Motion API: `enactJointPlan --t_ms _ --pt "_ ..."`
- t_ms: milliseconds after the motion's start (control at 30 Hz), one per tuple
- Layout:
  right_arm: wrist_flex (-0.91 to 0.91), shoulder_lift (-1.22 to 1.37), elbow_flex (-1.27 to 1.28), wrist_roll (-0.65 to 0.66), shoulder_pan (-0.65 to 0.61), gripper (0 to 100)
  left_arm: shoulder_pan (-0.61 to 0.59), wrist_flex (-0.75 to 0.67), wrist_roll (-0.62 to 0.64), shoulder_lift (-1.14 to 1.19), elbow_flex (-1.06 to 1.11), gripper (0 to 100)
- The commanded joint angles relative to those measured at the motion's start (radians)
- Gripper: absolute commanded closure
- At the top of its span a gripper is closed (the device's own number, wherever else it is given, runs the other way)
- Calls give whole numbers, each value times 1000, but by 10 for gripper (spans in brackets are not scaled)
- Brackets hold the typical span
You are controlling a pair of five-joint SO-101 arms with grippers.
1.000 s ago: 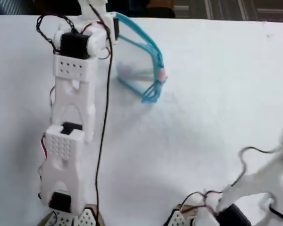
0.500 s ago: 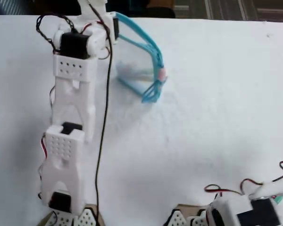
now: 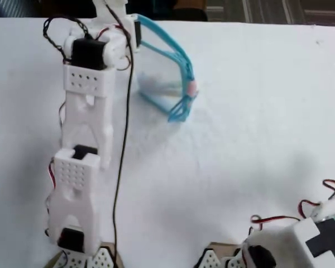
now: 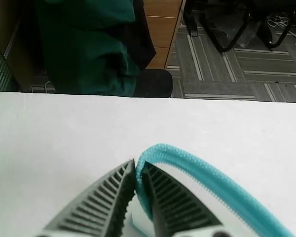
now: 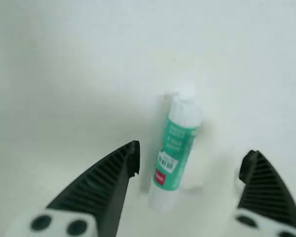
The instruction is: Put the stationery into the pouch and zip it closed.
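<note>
Two arms split the work on a white table [image 3: 257,111]: nearest the robot's base, the right gripper [image 5: 191,150] hangs with its fingers spread wide over a green-and-white glue stick [image 5: 175,148], which lies flat on the cloth between them, touching neither. The stick looks light, rigid and smooth-sided, a tube likely to roll or slide if nudged from one side; a squeeze across the middle of the barrel appears the safest hold. Farther out, the left arm [image 3: 86,139] stretches to the far edge of the table, where the left gripper [image 4: 138,165] has its fingers pressed together on the teal zip edging of the pouch [image 3: 164,78]. Clear-walled and soft, the pouch seems apt to sag, so the stiffer edging is probably the best place to hold it open
</note>
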Motion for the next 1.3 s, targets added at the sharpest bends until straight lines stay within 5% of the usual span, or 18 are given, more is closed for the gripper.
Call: enactJointPlan --t_ms 0,1267 --pt "-77 -5 20 8 -28 676 7 6 12 35 2 978" --pt "-268 105 157 5 -31 715 5 6 12 31 2 978"
